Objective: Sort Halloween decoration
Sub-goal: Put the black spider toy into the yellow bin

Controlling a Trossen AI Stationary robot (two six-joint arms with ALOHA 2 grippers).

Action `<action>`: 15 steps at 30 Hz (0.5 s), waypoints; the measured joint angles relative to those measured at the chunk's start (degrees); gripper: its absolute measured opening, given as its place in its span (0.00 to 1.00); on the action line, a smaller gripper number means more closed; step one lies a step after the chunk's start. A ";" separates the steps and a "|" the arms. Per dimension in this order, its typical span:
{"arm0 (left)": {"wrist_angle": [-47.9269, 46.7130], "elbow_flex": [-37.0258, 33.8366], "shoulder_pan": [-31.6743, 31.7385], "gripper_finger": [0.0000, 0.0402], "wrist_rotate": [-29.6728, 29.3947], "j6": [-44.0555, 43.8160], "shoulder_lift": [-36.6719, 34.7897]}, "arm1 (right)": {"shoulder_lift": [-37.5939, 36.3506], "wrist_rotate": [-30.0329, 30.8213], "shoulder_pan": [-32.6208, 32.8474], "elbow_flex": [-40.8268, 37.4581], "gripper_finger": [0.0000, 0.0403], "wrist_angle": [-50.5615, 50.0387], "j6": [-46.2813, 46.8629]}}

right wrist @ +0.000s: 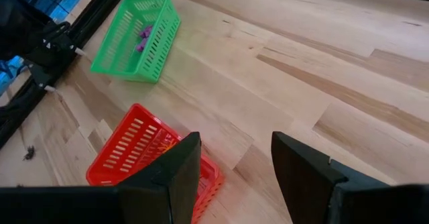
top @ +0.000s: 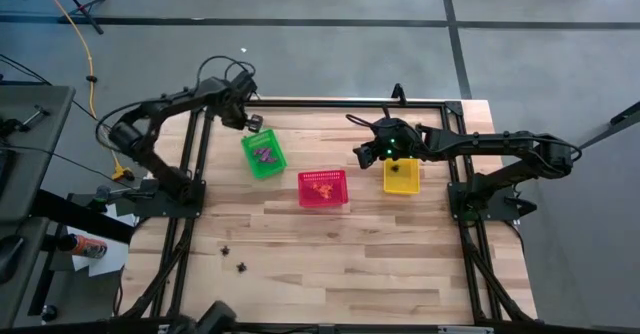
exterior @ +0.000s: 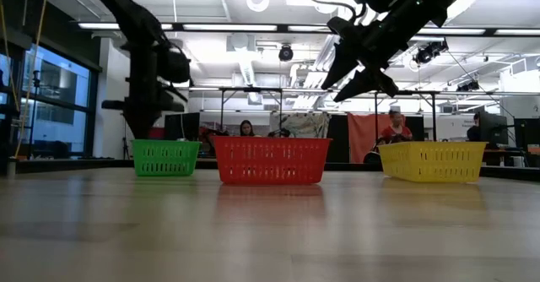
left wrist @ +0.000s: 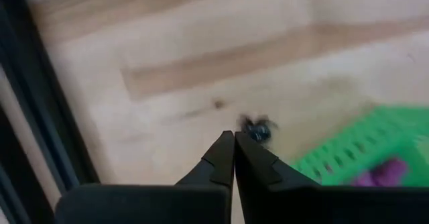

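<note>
On the wooden surface (top: 330, 244) stand three mesh baskets in a loose row: a green basket (top: 263, 154) toward ten o'clock of the surface's middle, a red basket (top: 323, 188) about at the centre, and a yellow basket (top: 401, 175) toward two o'clock.

The trinkets are spread among them. Purple trinkets (top: 265, 154) lie in the green basket, orange trinkets (top: 322, 186) in the red one, and a dark trinket (top: 398, 170) shows in the yellow one. Two more black trinkets (top: 240, 267) lie loose on the bare wood toward seven o'clock, well apart from all three baskets.

The left pincer (top: 254, 123) hangs just beyond the green basket's far end, at about eleven o'clock of it. Its fingers are pressed together with no gap. In the left wrist view a small black trinket (left wrist: 257, 129) shows at the fingertips, beside the green basket's rim – whether it touches the tips cannot be told.

The right pincer (top: 362, 157) hovers above the surface at nine o'clock of the yellow basket, between it and the red one. Its fingers (right wrist: 175, 167) stand partway apart and empty – only wood and the red basket's corner show in the gap.

In the low view, people sit at desks in the room behind the surface.
</note>
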 joint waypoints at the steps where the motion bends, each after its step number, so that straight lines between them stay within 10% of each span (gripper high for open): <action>1: -0.11 -0.92 -0.67 0.00 -0.01 -0.90 -1.63 | 0.00 0.00 0.00 0.00 0.44 0.00 0.43; 15: 3.60 -12.82 -12.06 0.00 1.47 -13.39 -10.26 | 0.01 0.06 0.00 0.00 0.44 0.00 0.49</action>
